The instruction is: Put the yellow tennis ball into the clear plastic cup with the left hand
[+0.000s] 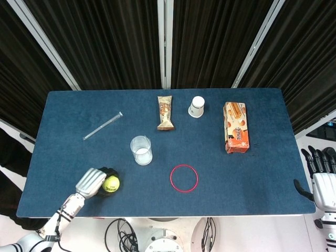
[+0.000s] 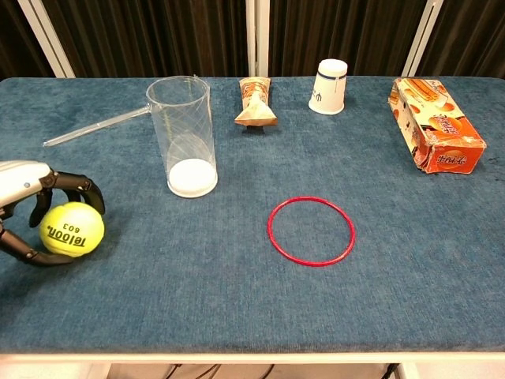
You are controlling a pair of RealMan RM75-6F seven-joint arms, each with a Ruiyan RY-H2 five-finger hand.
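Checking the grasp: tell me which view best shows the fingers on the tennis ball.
Chest view: the left hand curls dark fingers over and under the tennis ball. Head view shows the hand's back and dark fingers around it.

**Bystanders on the blue table**

I see a red ring (image 2: 311,230) lying flat toward the near middle of the blue table (image 2: 237,308). At the far side, a snack bar wrapper (image 2: 255,102) lies just left of an upside-down white paper cup (image 2: 329,87), the two apart. Further right, an orange biscuit box (image 2: 435,125) lies flat near the right edge. Far left, I make out a thin clear rod (image 2: 99,126) lying at a slant.
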